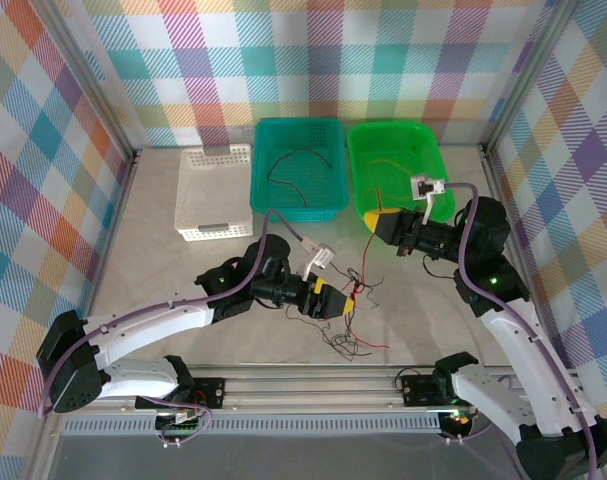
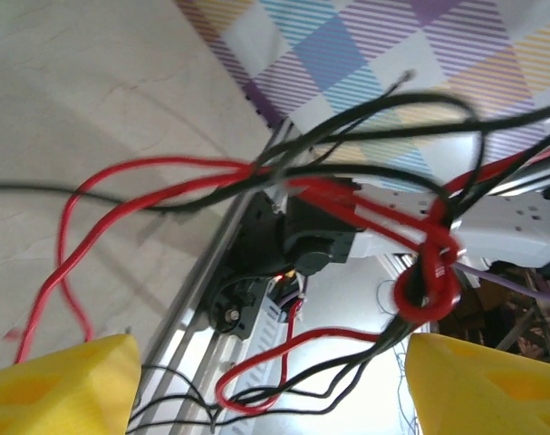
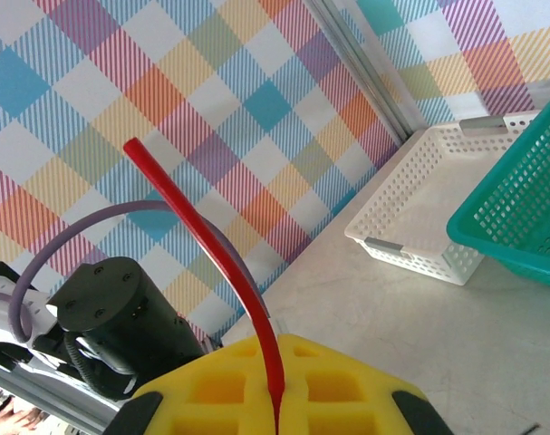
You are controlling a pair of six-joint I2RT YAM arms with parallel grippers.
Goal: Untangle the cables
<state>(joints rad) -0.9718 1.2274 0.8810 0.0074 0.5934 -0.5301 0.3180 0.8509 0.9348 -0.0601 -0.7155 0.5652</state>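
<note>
Nearest the arm bases, the loose ends of the cables (image 1: 355, 330) trail on the pale, matte tabletop (image 1: 163, 270) as hair-thin red and black strands in a scribbled heap. Just beyond that heap and slightly to its left, the left hand (image 1: 335, 300) points into the tangle. In its wrist view its 2 yellow, foam-like pads (image 2: 57, 385) stand wide apart, gripping nothing. Red and black strands cross in the air just past them, and the red one is wound into a tight knot (image 2: 427, 288) near the right-side pad. Farther out, the right hand (image 1: 381, 222) hovers at the front rim of the green basket (image 1: 395, 127), its pads closed on 1 red cable (image 3: 222, 245) that rises in a smooth arc out of the pinch. Behind stand 3 perforated plastic baskets in a row. The white basket (image 1: 215, 234) is on the left. The teal basket (image 1: 295, 212) in the middle has a dark cable (image 1: 278, 163) curled on its floor. A thin orange cable (image 1: 391, 160) lies in the green one. Plaid walls (image 1: 283, 60) close the back.
</note>
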